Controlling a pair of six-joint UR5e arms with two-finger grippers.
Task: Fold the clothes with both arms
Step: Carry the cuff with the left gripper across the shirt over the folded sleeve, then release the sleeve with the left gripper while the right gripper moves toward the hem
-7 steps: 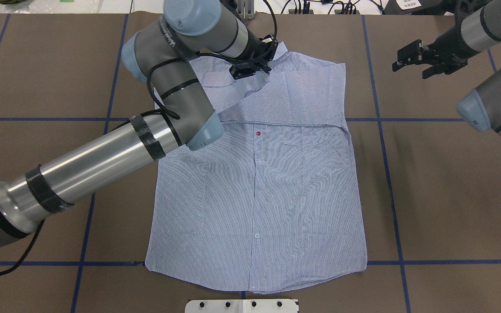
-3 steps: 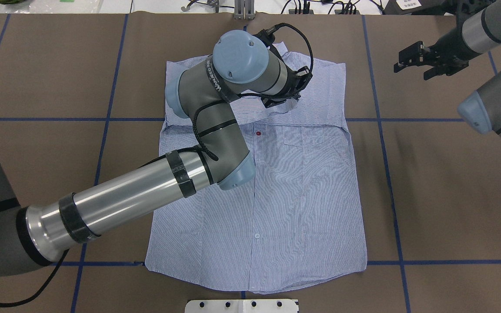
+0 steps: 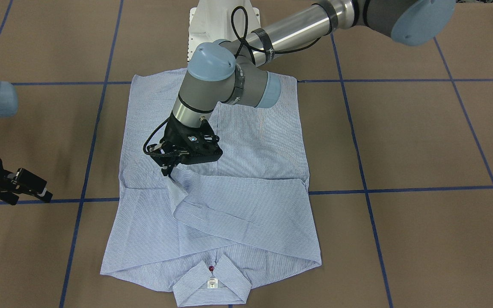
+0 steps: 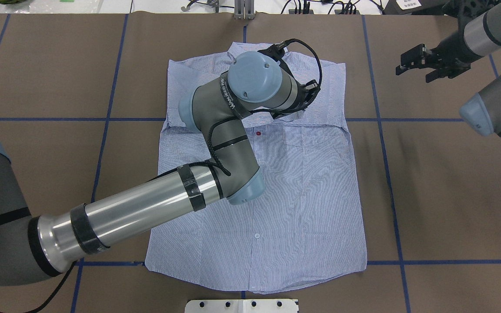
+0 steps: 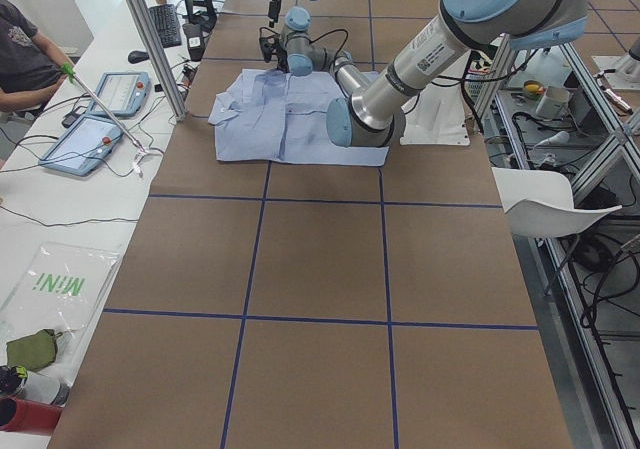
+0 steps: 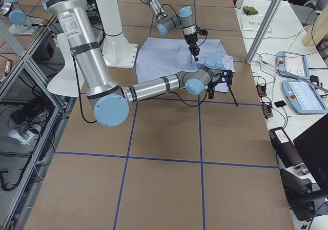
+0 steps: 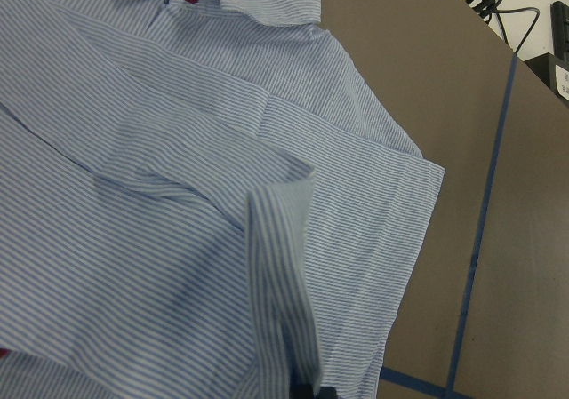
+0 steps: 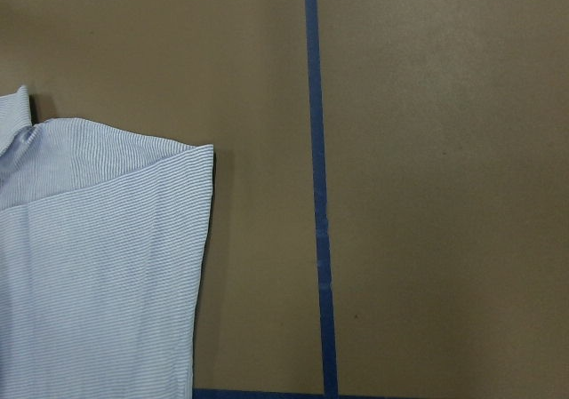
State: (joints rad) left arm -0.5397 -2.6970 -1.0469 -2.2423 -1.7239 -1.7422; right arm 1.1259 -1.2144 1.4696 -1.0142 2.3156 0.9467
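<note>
Roughly midway: pinstriped shirt [image 3: 250, 214] lies front-up on the table [image 3: 400, 137], sleeves crossed over the chest, left gripper [image 3: 170, 172] jaws pinched on the top sleeve cuff [image 3: 174, 183], right gripper [image 3: 32, 188] jaws parted and empty beside it, body folds not yet done.

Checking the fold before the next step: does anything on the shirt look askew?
Yes. One sleeve end stands up off the shirt in a twisted ridge, pinched by the left gripper, and its sleeve lies slanted across the chest. Nothing else stands out.
</note>
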